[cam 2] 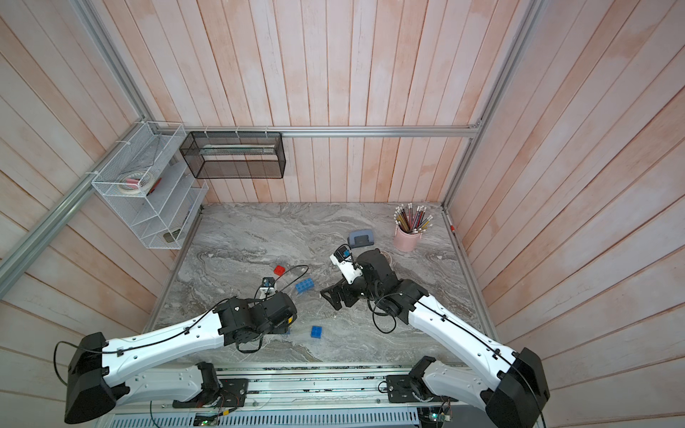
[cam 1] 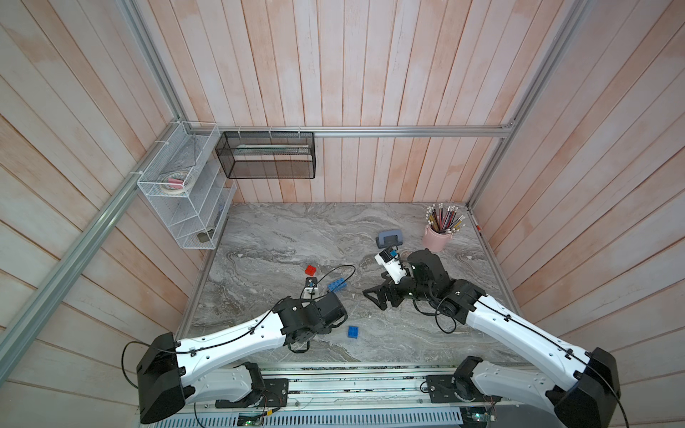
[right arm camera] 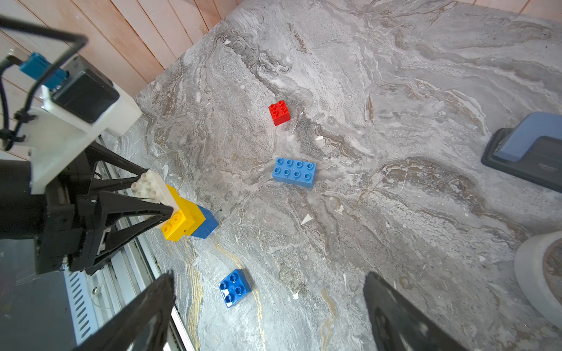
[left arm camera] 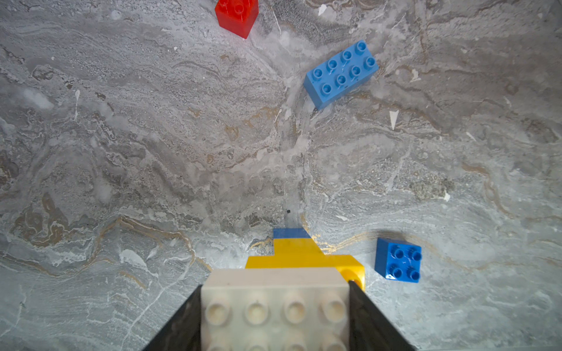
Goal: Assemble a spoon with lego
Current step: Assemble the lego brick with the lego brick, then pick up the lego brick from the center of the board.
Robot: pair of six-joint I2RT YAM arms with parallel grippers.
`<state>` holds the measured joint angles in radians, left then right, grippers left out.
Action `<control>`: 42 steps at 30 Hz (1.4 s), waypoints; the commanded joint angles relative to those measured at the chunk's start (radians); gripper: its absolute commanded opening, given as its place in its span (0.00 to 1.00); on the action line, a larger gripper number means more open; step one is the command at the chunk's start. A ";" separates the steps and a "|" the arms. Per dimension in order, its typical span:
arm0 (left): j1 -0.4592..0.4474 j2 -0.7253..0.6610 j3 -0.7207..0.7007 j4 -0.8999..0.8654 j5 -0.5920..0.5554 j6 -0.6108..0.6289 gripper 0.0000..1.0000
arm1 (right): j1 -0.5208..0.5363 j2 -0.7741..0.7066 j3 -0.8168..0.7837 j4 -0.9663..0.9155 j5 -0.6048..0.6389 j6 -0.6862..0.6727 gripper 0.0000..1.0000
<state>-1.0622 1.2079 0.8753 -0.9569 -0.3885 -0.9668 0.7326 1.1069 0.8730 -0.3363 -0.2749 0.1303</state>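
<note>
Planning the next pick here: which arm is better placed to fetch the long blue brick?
Probably right. The right gripper hangs open and empty, with the long blue brick lying ahead of it. The left gripper is clamped on the half-built spoon at its white end.

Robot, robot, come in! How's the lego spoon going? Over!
Left gripper clamped on white end of half-built spoon. Right gripper open, empty. Red brick, long blue brick, small blue brick loose on table, none blocked.
</note>
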 commanded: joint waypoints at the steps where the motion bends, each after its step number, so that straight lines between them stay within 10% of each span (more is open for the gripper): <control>1: -0.004 0.030 -0.036 -0.113 0.083 0.026 0.73 | 0.007 -0.015 -0.007 0.005 -0.010 0.012 0.98; 36: 0.013 -0.091 0.081 -0.056 0.050 0.156 0.85 | 0.009 0.150 -0.012 -0.020 -0.013 0.112 0.98; 42: 0.013 -0.203 0.076 -0.060 -0.003 0.099 0.85 | 0.146 0.269 -0.053 0.006 0.039 0.227 0.97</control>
<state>-1.0538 1.0569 0.9287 -1.0245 -0.3519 -0.8394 0.8204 1.3281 0.8448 -0.3351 -0.2596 0.2745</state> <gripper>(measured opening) 0.847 0.976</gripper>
